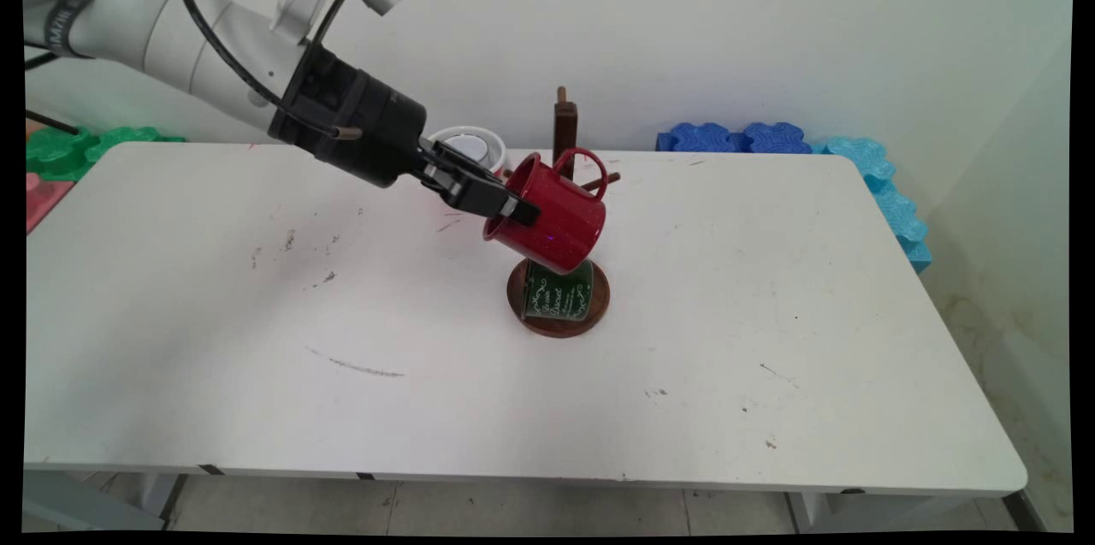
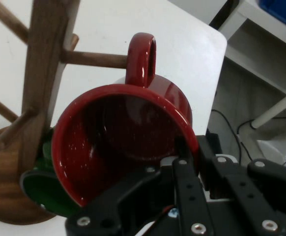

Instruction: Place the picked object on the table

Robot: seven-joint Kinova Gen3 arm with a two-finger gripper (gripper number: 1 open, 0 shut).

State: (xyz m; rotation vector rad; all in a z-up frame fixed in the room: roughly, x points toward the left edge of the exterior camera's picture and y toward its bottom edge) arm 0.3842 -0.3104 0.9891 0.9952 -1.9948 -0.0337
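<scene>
The jaws (image 1: 505,201) are closed on the rim of a red mug (image 1: 547,220), one finger inside the mouth and the other on the outside wall, as the hand view (image 2: 185,162) shows. The mug is held in the air, tilted, with its open mouth turned toward the arm and its handle (image 1: 586,168) pointing up. In the hand view the handle's loop (image 2: 142,59) sits right at the tip of one wooden peg (image 2: 91,59); whether the peg already passes through the loop cannot be told.

The peg belongs to a brown wooden mug stand (image 1: 565,126), whose upright post rises just behind the red mug in the main view. The stand's round base (image 1: 599,305) rests on the white counter (image 1: 257,357), near its middle. A dark green mug (image 1: 558,293) with pale lettering sits low on that base, directly under the red mug; in the hand view its green rim (image 2: 40,189) shows below the red one, beside the post (image 2: 42,64).

Behind the arm's black wrist, a white cup (image 1: 472,147) stands near the far edge of the counter. Blue foam pieces (image 1: 736,137) lie along the wall past the counter's far right corner, with lighter blue ones (image 1: 890,194) running down its right side, and green foam pieces (image 1: 77,147) sit past the far left corner.
</scene>
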